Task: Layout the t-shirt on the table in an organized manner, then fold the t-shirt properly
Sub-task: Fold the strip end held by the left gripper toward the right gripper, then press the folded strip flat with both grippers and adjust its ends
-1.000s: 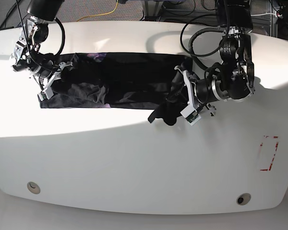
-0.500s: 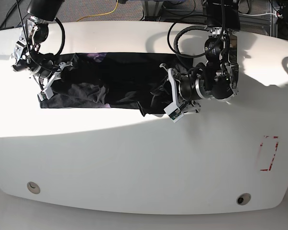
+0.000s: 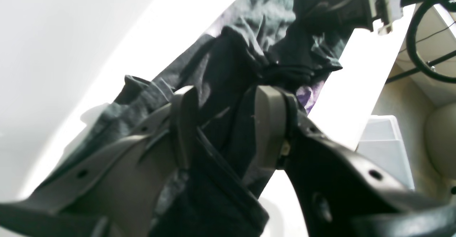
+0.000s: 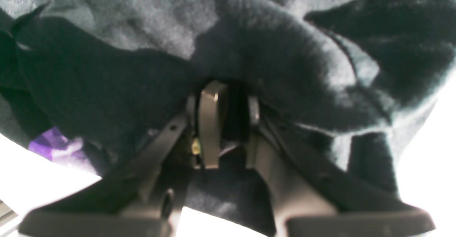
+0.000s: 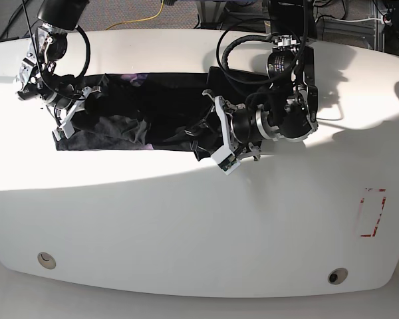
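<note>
T-shirt (image 5: 153, 109) pinched by both low, tilted tools.

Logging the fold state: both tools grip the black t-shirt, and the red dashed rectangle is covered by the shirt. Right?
Not quite. The red dashed rectangle lies bare on the table, well clear of the t-shirt, as the base view shows. The left tool and right tool do grip the shirt.

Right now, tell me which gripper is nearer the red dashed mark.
Left. The left gripper holds the t-shirt mid-table; the red dashed mark lies toward that arm's end. The right gripper is at the far end.
</note>
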Tool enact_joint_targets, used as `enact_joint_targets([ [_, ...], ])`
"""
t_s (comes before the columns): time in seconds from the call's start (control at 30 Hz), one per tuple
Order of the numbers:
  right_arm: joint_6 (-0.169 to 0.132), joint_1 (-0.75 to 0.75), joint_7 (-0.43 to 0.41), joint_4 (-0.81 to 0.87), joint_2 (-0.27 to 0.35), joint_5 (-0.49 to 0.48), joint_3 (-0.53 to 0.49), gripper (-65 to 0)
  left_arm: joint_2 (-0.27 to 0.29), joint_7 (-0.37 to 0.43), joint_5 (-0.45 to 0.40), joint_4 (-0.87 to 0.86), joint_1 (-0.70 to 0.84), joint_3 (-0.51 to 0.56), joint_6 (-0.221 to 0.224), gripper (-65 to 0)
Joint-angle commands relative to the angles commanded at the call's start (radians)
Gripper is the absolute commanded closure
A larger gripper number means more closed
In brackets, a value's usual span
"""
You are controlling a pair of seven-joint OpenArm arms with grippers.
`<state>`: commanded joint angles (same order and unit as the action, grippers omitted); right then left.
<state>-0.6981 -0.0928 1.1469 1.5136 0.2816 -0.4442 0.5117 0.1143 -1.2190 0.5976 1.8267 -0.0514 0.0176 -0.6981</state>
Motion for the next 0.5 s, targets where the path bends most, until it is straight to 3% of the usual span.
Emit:
enact_joint_targets([
  [0.27, 0.000, 0.000, 0.000, 0.002, -0.020, 0.000, -0.002, -10.3, -0.144, 0.006, -0.049, 0.000, 0.000, -0.044, 0.000, -24.7],
  [0.5, 0.000, 0.000, 0.000, 0.002, -0.026, 0.000, -0.002, -10.3, -0.176, 0.008, -0.141, -0.003, -0.002, -0.058, 0.000, -24.9],
])
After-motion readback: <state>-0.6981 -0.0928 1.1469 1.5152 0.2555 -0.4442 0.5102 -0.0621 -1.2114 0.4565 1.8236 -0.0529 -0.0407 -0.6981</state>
